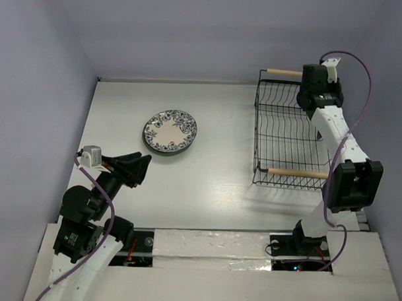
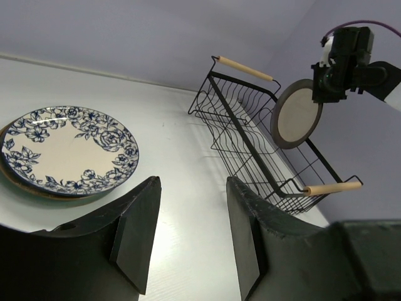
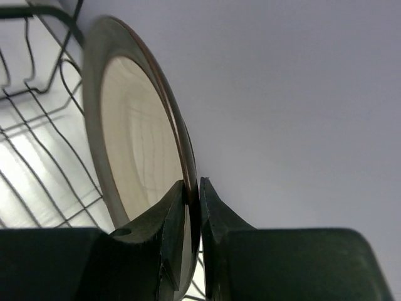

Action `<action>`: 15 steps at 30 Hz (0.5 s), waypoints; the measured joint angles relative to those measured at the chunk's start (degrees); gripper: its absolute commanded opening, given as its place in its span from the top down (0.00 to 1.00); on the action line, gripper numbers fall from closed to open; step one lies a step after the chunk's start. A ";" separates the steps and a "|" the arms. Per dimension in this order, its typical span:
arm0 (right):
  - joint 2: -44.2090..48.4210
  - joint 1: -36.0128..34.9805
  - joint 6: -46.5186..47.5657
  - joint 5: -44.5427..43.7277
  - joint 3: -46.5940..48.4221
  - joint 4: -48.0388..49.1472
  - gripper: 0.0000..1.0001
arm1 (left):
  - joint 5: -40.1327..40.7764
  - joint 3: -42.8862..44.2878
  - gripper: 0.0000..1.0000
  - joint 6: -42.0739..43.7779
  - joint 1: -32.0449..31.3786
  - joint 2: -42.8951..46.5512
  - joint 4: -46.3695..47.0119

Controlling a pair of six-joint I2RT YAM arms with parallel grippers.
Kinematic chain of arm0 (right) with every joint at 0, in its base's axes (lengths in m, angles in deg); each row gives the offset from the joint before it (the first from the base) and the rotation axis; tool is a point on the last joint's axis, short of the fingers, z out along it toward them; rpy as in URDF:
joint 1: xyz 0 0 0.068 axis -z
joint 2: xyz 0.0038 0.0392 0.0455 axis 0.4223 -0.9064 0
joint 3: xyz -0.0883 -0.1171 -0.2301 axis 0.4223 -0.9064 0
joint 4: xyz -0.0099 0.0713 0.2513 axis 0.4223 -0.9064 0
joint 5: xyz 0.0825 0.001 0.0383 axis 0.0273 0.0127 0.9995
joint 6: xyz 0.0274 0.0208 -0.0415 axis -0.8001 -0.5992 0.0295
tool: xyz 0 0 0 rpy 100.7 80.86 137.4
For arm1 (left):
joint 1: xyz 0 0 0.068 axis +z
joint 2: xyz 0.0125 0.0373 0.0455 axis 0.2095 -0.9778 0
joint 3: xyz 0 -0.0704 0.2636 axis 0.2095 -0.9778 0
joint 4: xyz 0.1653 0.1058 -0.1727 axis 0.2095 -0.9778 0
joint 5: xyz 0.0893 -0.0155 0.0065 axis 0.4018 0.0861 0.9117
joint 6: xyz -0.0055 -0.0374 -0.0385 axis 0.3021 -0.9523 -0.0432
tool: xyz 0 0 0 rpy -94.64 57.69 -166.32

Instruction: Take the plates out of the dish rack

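Plates appear in two places. A stack of plates (image 1: 170,131) lies flat on the white table (image 1: 206,184), left of centre and well apart from the dish rack (image 1: 285,108). The top plate (image 2: 66,147) is white with dark blue flowers around its rim. In the left wrist view, tan and teal edges of the plates under it peek out at the near left side.

The dish rack stands at the far right of the table, its long side running from near to far, with one wooden handle (image 1: 297,172) at the near end and another (image 1: 283,72) at the far end.

The right gripper (image 1: 315,95) reaches over the far end of the rack. Its fingers (image 3: 172,213) are pinched together on the rim of a dark-rimmed cream plate (image 3: 138,157), one on the cream face and one on the back. That plate (image 2: 296,114) stands on edge, tilted a little, above the right side of the rack (image 2: 244,135). Whether its lower edge touches the wires cannot be told.

The left gripper (image 1: 135,168) hangs over the table on the near left, close to the stack but apart from it. Its fingers (image 2: 141,219) are spread wide with nothing between them.
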 measured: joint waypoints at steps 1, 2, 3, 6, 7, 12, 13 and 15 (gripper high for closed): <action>0.63 -0.13 -0.79 0.15 0.22 -0.35 1.00 | 0.00 0.00 0.57 0.00 -0.02 0.00 0.00; 1.27 -0.31 -1.99 0.46 0.63 -0.96 1.00 | 0.00 0.00 0.56 0.00 0.00 0.00 0.02; 1.88 -0.63 -3.21 0.94 1.29 -1.75 1.00 | 0.00 0.00 0.56 0.00 0.00 0.00 0.00; 4.70 -1.46 -6.78 2.54 2.38 -2.80 1.00 | 0.00 0.00 0.56 0.00 -0.02 0.00 0.00; 6.05 -1.84 -8.07 3.61 2.75 -3.65 1.00 | 0.00 0.00 0.56 0.00 0.00 0.00 0.00; 11.21 -4.83 -13.86 9.25 6.93 -6.14 1.00 | 0.02 0.00 0.56 -0.02 0.00 0.00 0.00; 11.91 -5.29 -14.93 10.43 7.78 -6.29 1.00 | 0.02 0.00 0.56 -0.02 0.00 0.00 0.00; 13.05 -6.05 -17.44 13.38 9.53 -6.67 1.00 | 0.02 0.00 0.56 0.00 0.00 -0.02 0.00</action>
